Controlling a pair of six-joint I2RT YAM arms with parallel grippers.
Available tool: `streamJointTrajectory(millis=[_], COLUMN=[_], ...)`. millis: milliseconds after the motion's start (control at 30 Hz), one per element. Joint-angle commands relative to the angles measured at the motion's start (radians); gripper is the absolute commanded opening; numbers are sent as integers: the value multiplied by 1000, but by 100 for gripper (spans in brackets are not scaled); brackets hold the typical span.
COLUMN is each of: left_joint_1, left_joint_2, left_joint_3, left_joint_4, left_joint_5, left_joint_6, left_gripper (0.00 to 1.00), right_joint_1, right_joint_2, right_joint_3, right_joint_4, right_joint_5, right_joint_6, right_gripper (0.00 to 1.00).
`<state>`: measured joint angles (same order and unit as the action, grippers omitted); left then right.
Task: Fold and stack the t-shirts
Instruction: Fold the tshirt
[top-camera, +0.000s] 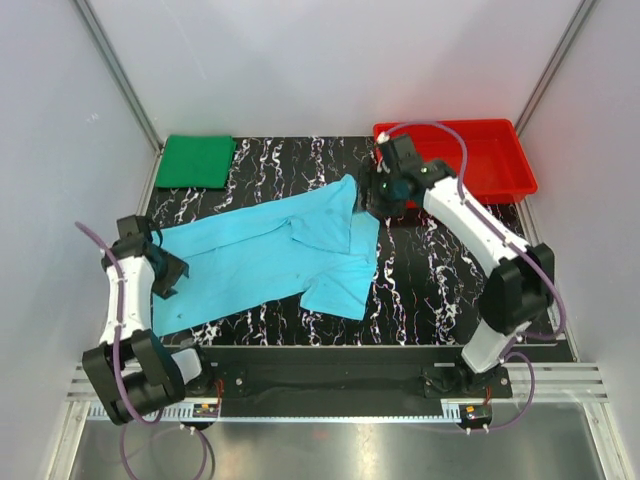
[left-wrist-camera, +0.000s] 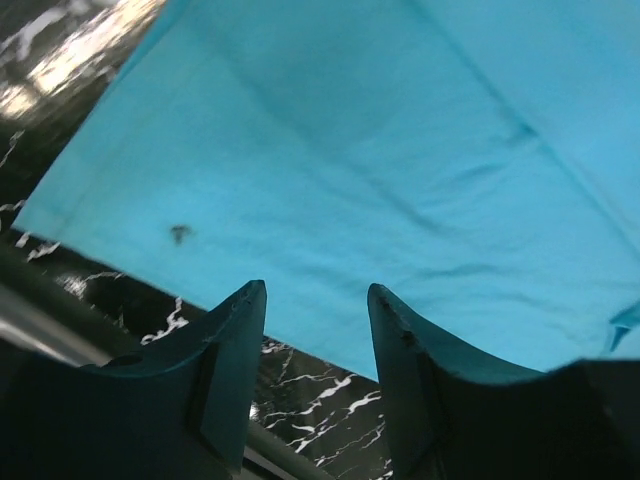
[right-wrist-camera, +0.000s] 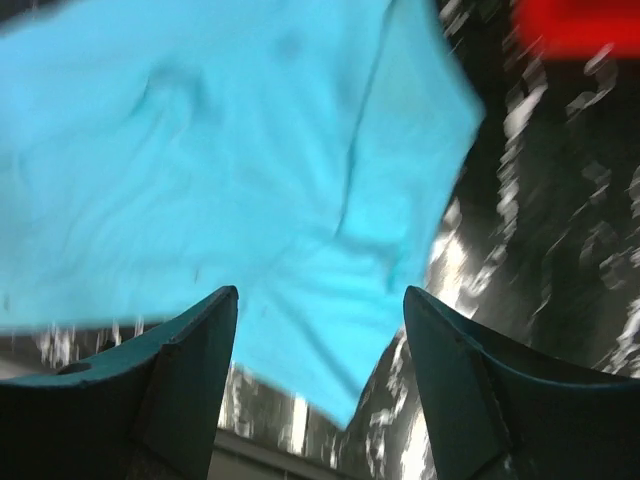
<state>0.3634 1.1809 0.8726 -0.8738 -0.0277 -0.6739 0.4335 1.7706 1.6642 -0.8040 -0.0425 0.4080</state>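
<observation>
The light cyan-blue t-shirt (top-camera: 270, 255) lies partly folded across the middle of the black marbled table. It fills most of the left wrist view (left-wrist-camera: 350, 170) and the right wrist view (right-wrist-camera: 220, 170). The dark green t-shirt (top-camera: 196, 160) lies folded at the far left corner. My left gripper (top-camera: 172, 275) is open and empty at the shirt's left hem, its fingers (left-wrist-camera: 240, 330) just off the cloth edge. My right gripper (top-camera: 372, 200) is open and empty above the shirt's far right sleeve.
A red plastic tray (top-camera: 490, 150) stands at the far right corner, just behind my right arm; it also shows as a blur in the right wrist view (right-wrist-camera: 580, 25). White walls close in the table on the left, back and right.
</observation>
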Motion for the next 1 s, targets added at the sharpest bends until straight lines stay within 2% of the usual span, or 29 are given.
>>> streamJointTrajectory(millis=[0, 167, 200, 233, 400, 500, 700, 967], left_joint_1=[66, 244, 329, 362, 500, 542, 549, 557], left_joint_2=[-58, -84, -92, -92, -55, -55, -46, 5], left_joint_3=[-69, -147, -161, -175, -181, -196, -248, -268], left_joint_4=[-27, -22, -18, -7, -27, -65, -36, 51], left_joint_5=[-92, -103, -95, -97, -107, -121, -109, -124], left_joint_6=[-110, -124, -121, -122, -148, -205, -253, -220], left_gripper=[50, 45, 44, 42, 40, 40, 40, 43], right_joint_1=[62, 80, 79, 79, 80, 79, 79, 79], right_joint_2=[-121, -256, -290, -304, -362, -372, -352, -367], right_joint_3=[-182, -392, -415, -452, -501, -492, -460, -495], right_joint_4=[54, 57, 54, 51, 14, 0, 11, 15], right_joint_5=[-187, -273, -289, -292, -304, -298, -300, -293], right_joint_6=[-8, 31, 35, 37, 23, 6, 17, 35], right_gripper=[73, 70, 69, 69, 69, 69, 69, 69])
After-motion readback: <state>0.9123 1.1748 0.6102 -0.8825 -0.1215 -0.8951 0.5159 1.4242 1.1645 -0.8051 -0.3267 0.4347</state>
